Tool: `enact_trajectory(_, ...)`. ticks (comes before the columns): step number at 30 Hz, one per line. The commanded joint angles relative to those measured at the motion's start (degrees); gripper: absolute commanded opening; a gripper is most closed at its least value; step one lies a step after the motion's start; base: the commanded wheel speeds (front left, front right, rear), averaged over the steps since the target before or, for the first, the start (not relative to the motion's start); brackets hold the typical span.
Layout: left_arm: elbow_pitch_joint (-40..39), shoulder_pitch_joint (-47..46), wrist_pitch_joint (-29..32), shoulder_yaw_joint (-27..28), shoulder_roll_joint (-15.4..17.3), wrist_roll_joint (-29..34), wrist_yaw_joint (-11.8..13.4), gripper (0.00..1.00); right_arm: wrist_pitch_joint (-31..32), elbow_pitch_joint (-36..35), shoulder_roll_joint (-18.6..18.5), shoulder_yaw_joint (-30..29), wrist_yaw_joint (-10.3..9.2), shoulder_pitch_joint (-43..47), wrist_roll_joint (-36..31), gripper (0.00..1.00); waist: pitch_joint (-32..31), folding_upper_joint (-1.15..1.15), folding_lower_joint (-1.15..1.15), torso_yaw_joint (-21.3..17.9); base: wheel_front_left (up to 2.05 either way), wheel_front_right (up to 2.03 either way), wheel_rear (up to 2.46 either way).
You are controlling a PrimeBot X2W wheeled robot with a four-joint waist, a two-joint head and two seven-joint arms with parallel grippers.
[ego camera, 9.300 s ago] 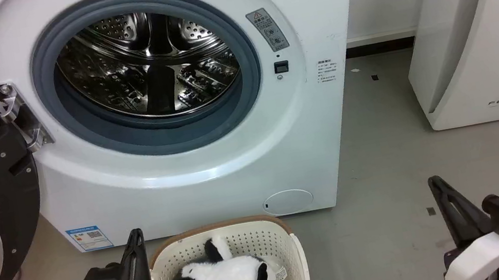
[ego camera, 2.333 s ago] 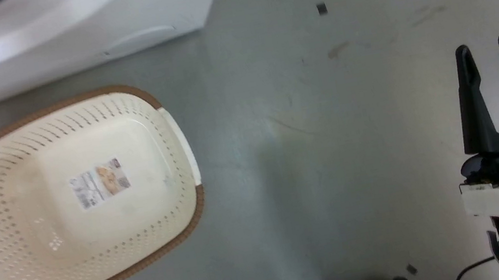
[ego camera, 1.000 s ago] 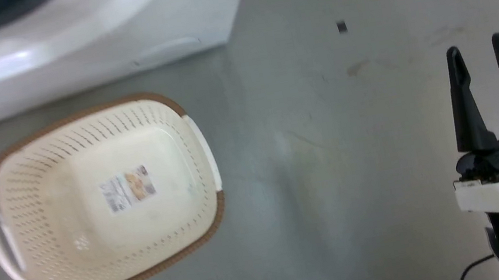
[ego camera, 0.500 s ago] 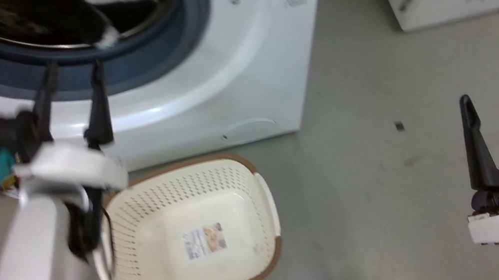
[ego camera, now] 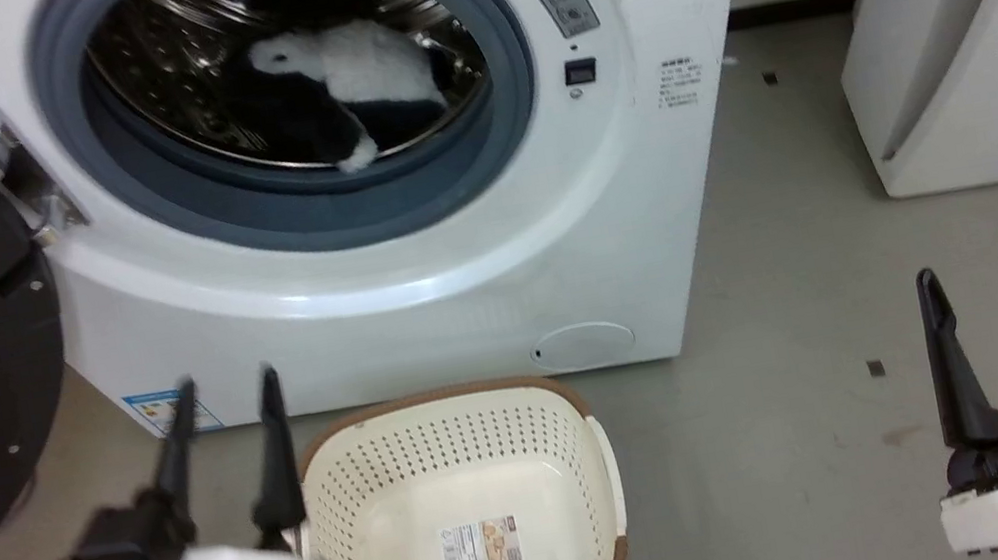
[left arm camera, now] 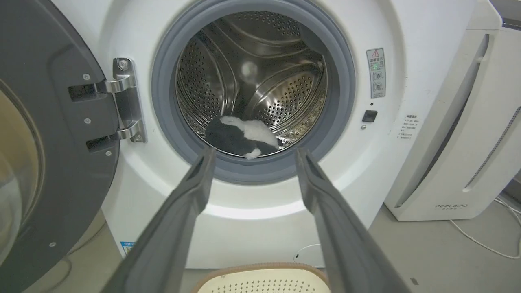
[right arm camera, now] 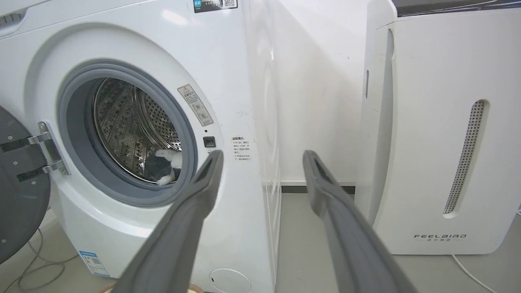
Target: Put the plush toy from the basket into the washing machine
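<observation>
**Head view.** The fluffy white-and-black panda-like plush toy [ego camera: 354, 81] now lies inside the shiny steel drum of the large white front-loading washing machine [ego camera: 455, 257], at the upper middle of the frame. Seconds ago it filled the cream-white perforated plastic basket [ego camera: 439, 407], which at lower middle now holds only its paper label [ego camera: 481, 547]. The left tool [ego camera: 226, 381], lately up at the porthole's lip, has drawn back to the lower left beside the basket, fingers spread and empty. The right tool [ego camera: 966, 268], at lower right, is likewise released and holds nothing.

**Left wrist view.** Past the parted fingers, the plush toy [left arm camera: 244, 138] sits low in the drum at centre. Its white tip seems to reach the drum's front edge. Whether it clears the grey rubber gasket [left arm camera: 163, 101] I cannot tell.

**Right wrist view.** The plush toy [right arm camera: 165, 165] is a small patch in the porthole at middle left. The dark round door [right arm camera: 20, 195] hangs open at the left edge.

The transfer looks done.
</observation>
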Motion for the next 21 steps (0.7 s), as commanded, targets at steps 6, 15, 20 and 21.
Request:
enact_trajectory(6,1.56,6.27,-0.23,0.23,-2.73,1.75,-1.21,1.00,-0.24,0.61,-0.01,1.14,-0.04,2.76,-0.10,1.00,-1.94,0.00,0.01,1.00,0.00,0.00,0.00)
enact_trajectory(15,1.58,9.11,-0.24,2.32,-5.60,4.25,-2.36,1.00,-0.24,1.36,-0.01,1.02,-0.04,4.18,0.97,1.00,-3.22,0.00,0.01,1.19,0.00,0.00,0.00)
enact_trajectory(20,0.89,9.45,-0.24,3.39,-6.78,5.57,-2.98,1.00,-0.24,1.53,-0.01,1.03,-0.04,4.29,0.82,1.00,-3.45,0.00,0.01,1.40,0.00,0.00,0.00)
enact_trajectory(21,1.03,8.83,0.02,3.30,-6.79,5.50,-2.87,0.00,0.02,1.42,0.00,0.97,0.00,3.42,0.53,0.00,-3.46,0.00,0.01,1.40,0.00,0.00,0.00)
